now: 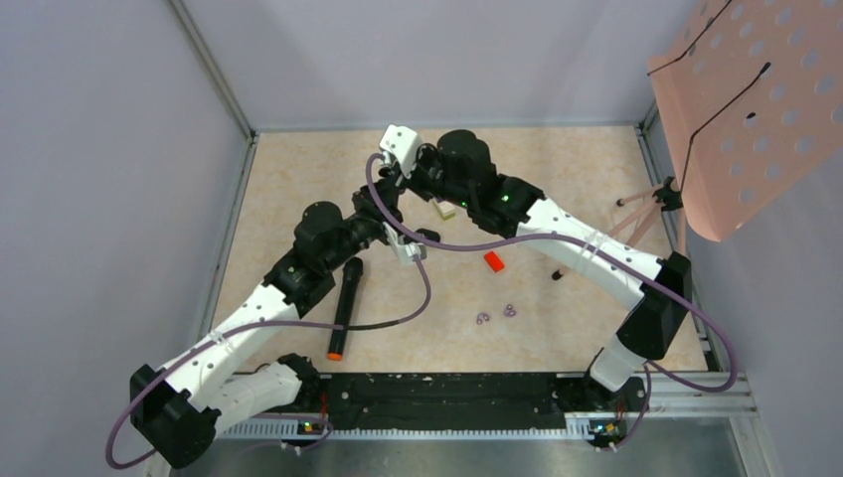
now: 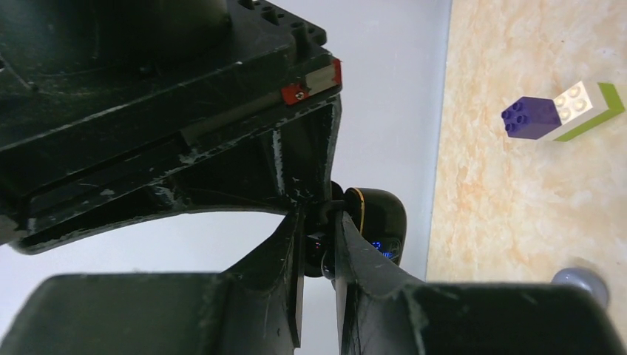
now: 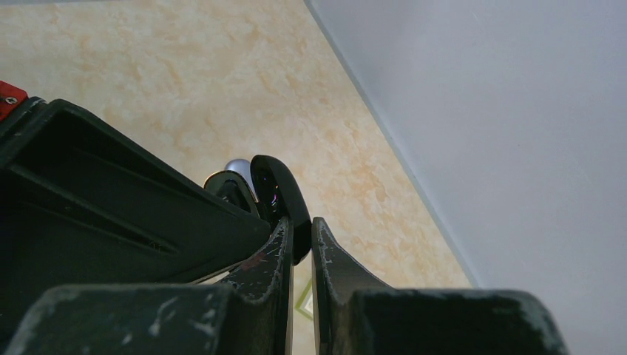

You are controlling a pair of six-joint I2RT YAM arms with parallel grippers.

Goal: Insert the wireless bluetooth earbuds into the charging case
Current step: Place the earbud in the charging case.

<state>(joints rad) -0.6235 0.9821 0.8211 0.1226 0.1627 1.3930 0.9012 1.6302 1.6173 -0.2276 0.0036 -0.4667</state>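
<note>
The left wrist view shows my left gripper [image 2: 319, 248] shut on a small black earbud [image 2: 318, 250] with a tiny red light. Right behind it is the glossy black charging case [image 2: 377, 220], gold-rimmed with blue lights. The earbud touches the case. In the right wrist view my right gripper [image 3: 299, 240] is shut on the edge of the charging case [image 3: 277, 194]. From above, the left gripper [image 1: 393, 211] and right gripper [image 1: 410, 184] meet above the middle of the table. The arms hide the case and earbud there.
On the table lie a black microphone with an orange end [image 1: 343, 306], a red block [image 1: 494, 261], a small brick stack [image 2: 562, 112] and two pale purple rings [image 1: 496, 314]. A pink perforated board on a tripod [image 1: 756, 109] stands at the right.
</note>
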